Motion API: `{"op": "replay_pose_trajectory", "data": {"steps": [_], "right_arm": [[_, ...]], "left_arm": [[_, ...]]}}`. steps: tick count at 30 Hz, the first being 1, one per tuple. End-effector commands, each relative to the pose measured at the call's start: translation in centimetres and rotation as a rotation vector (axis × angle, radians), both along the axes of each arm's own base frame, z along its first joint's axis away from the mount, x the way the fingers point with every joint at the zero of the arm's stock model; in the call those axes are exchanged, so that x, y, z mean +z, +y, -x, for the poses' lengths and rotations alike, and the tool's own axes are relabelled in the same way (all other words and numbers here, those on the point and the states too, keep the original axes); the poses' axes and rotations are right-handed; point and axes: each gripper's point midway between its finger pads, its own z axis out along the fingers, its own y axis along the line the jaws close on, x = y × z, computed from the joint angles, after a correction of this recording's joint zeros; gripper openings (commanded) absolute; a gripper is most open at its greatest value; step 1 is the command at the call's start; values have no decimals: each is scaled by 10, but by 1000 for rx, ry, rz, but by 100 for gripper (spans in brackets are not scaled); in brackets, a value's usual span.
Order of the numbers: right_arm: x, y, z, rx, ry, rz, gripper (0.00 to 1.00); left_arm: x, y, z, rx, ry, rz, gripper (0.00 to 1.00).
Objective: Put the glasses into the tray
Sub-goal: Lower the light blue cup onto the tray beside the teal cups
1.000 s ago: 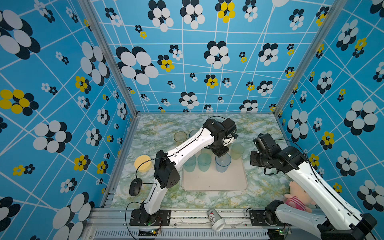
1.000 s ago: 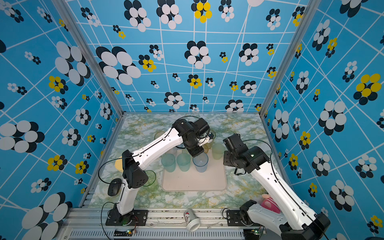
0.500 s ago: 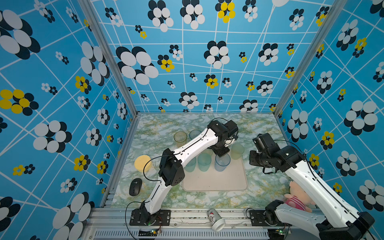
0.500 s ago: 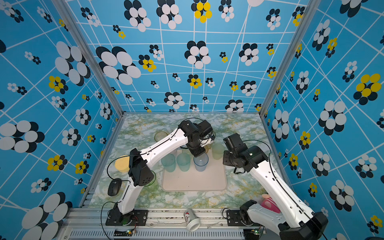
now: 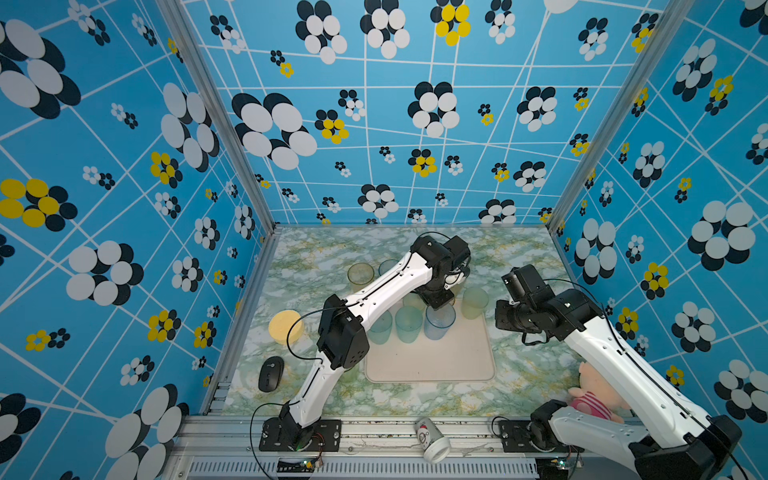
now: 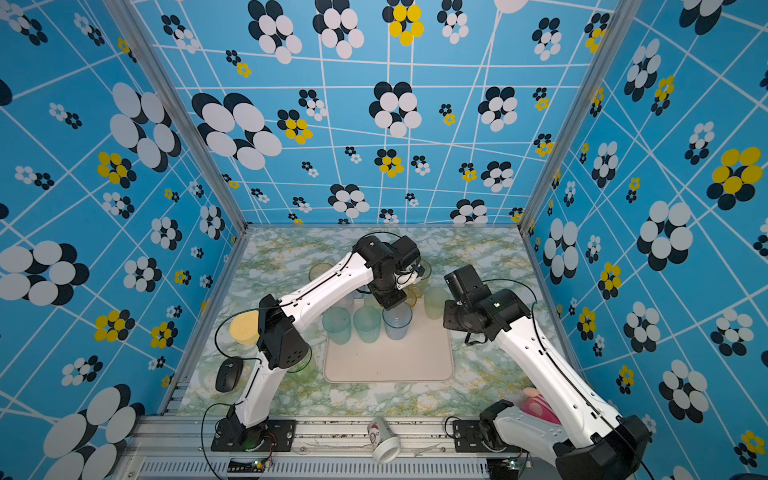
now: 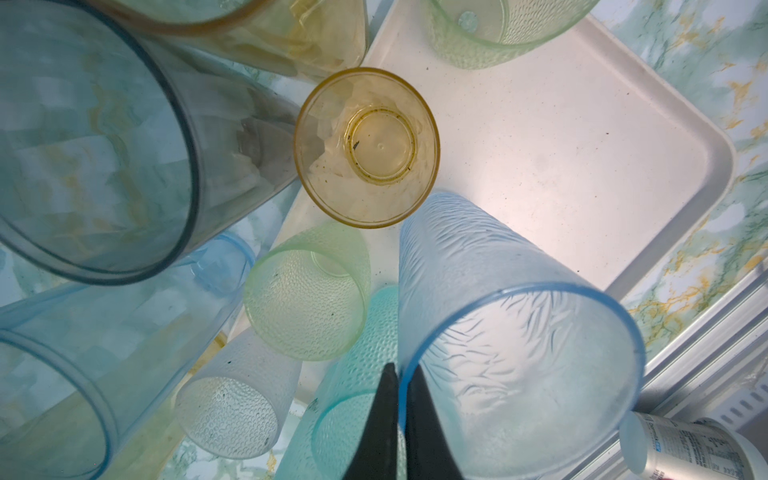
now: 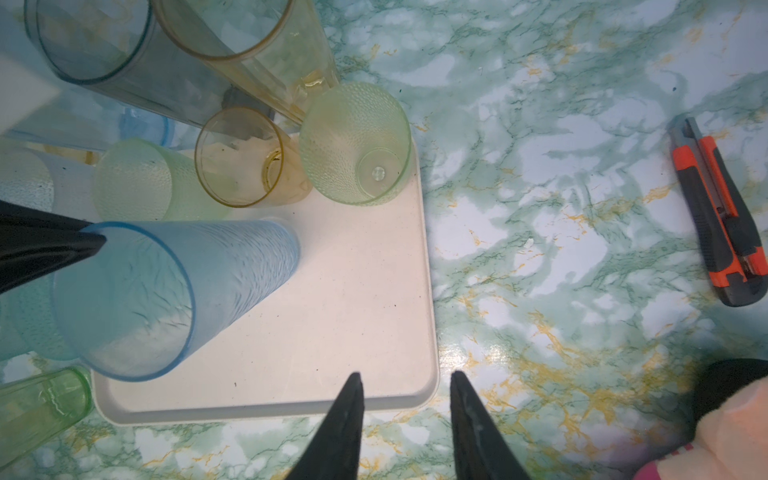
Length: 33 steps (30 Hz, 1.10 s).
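left wrist: left pincer (image 7: 402,368) pinches blue glass (image 7: 478,257) rim on tray (image 7: 582,145).

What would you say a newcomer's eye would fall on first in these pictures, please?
Probably the blue flowered walls all around. Next, the cluster of tinted glasses at the far end of the cream tray, where the left gripper pinches the rim of a tall blue glass. The right gripper hangs open at the tray's edge.
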Motion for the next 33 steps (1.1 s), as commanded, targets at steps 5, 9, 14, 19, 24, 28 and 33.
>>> {"op": "replay_pose_trajectory", "data": {"steps": [5,9,14,19,24,28,33], "right_arm": [[-4,2,-1,13,9,-5,37],[-2,1,-1,12,3,-6,37],[-1,1,-1,12,3,-7,37],[-3,2,0,13,6,-7,37],[-3,1,0,13,7,-7,37],[-3,2,0,12,6,-9,37],[-4,3,0,15,8,-14,37]], "left_arm": [[-2,4,2,-14,12,-15,3],[-4,1,3,-16,25,0,4],[-7,0,4,-12,43,5,4],[-10,1,5,-6,56,0,6],[-10,3,4,-4,49,-6,8],[-6,4,4,-7,36,-9,12],[-4,2,5,-8,35,-1,14]]}}
